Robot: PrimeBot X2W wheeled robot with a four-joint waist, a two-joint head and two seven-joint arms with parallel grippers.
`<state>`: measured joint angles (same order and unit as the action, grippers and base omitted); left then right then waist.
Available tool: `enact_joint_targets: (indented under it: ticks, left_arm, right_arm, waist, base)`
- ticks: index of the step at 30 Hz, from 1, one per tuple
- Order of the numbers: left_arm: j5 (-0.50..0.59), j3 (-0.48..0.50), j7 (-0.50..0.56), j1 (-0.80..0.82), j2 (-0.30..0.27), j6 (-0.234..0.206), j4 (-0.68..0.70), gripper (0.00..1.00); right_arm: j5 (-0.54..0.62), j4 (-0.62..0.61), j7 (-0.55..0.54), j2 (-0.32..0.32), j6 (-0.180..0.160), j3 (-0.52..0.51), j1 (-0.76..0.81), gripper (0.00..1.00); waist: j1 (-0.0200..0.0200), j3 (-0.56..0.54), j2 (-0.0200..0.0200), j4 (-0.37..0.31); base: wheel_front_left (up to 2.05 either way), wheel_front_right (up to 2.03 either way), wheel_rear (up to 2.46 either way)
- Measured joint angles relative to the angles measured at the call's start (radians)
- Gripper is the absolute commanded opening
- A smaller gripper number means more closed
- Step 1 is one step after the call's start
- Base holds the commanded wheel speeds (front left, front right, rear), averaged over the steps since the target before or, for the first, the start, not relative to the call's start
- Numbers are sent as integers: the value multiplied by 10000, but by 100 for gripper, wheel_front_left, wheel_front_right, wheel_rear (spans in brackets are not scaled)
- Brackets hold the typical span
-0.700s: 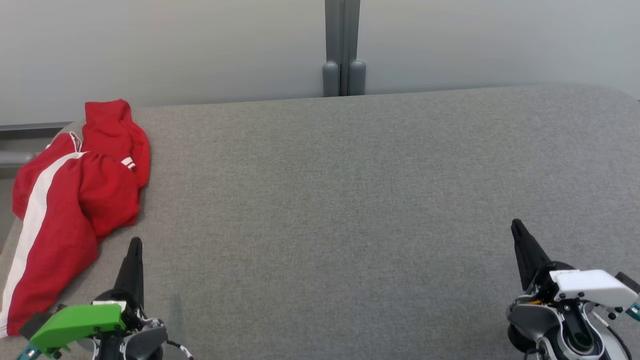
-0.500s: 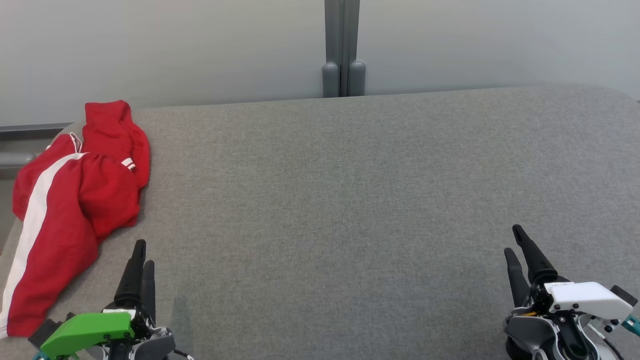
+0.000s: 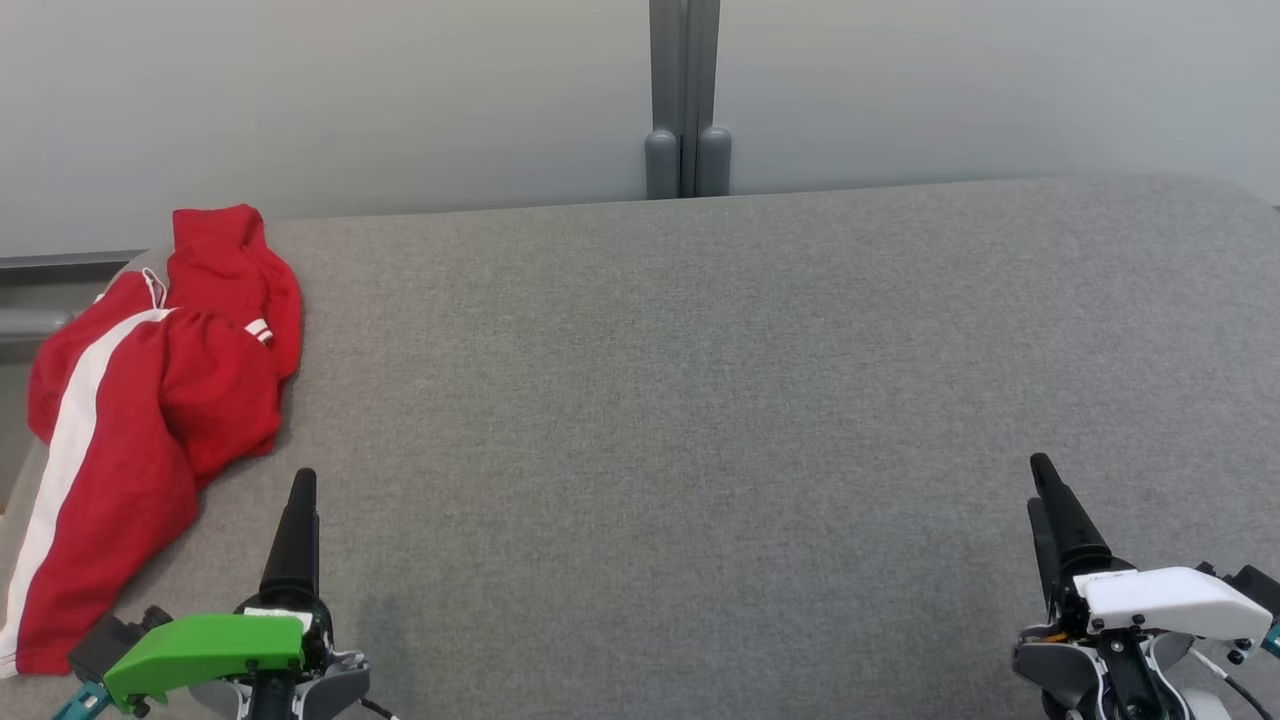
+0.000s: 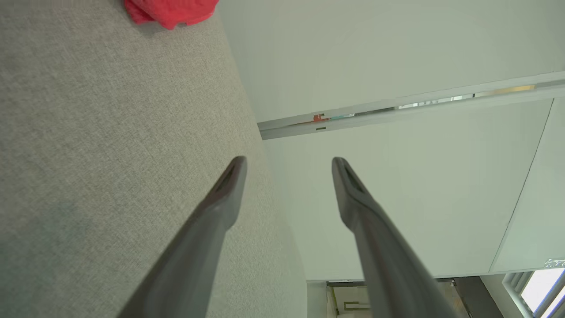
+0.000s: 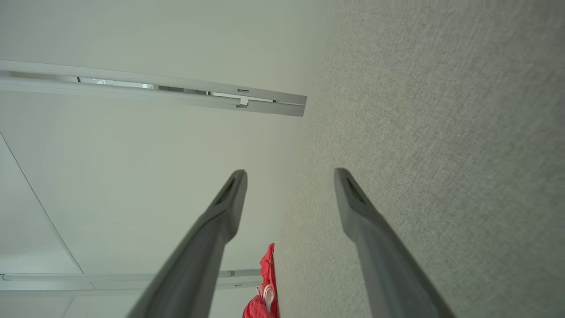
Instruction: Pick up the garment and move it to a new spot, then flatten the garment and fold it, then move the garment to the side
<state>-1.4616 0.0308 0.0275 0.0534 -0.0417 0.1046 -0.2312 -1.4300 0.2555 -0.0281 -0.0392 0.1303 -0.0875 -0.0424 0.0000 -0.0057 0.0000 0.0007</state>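
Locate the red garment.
In the head view, the red garment lies crumpled at the left edge of the table, just left of the left pincer.

I can read no words, brands, numbers or signs here. The pale marks (image 4: 555, 263) at the far edge of my left wrist view are too blurred to read.

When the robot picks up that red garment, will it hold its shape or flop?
Probably floppy: the garment lies crumpled in soft folds, so it should sag from a single pinch. Likely light, since it looks like thin cloth. On the fabric-covered table, a push would probably bunch it rather than slide it.
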Motion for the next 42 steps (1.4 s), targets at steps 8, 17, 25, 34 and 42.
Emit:
enact_joint_targets:
  ticks: [8, 17, 25, 34, 42]
  left_arm:
    - [2090, -529, -314, -18, -4, -512, 295, 100]
    - [3971, -888, -671, -86, -4, -913, 414, 100]
    - [5499, -1089, -924, -221, -8, -1145, 598, 100]
    - [6989, -1300, -1216, -337, -21, -1290, 637, 100]
    - [8059, -1507, -1444, -440, -25, -1415, 619, 100]
  right_arm:
    - [1822, -245, 318, -6, 0, 25, 133, 100]
    - [3845, -598, 658, -13, 0, 167, 290, 100]
    - [5444, -863, 936, -19, 0, 322, 384, 100]
    - [6993, -1005, 1202, -31, 0, 500, 487, 100]
    - [8138, -1007, 1459, -36, 0, 623, 609, 100]
  waist:
    - [0, -29, 0, 17]
    - [0, -53, 0, 38]
    - [0, -81, 0, 41]
    - [0, -99, 0, 56]
    - [0, -147, 0, 66]
  base:
    - [0, 0, 0]
    - [0, 0, 0]
    - [0, 0, 0]
    - [0, 0, 0]
    - [0, 0, 0]
